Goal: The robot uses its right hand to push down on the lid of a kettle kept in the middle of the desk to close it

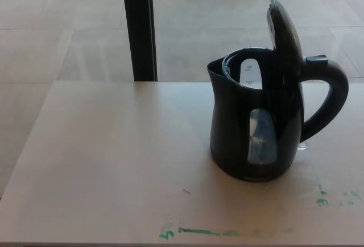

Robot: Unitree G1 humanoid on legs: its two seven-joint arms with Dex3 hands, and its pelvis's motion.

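i see the black kettle (253, 127) upright on the desk (114, 161), lid (286, 36) standing open above its handle (330, 96). left of the kettle the desk is bare to its edge. neither hand shows, so their state i cannot tell.

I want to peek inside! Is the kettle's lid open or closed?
Open. The lid stands up almost straight above the kettle, so you can see down into its round mouth. No robot hand shows.

pale wooden desk (114, 161) | bears black kettle (239, 139), upright, lid (284, 36) raised | green paint smears (199, 232) just in front of kettle, more to its handle side
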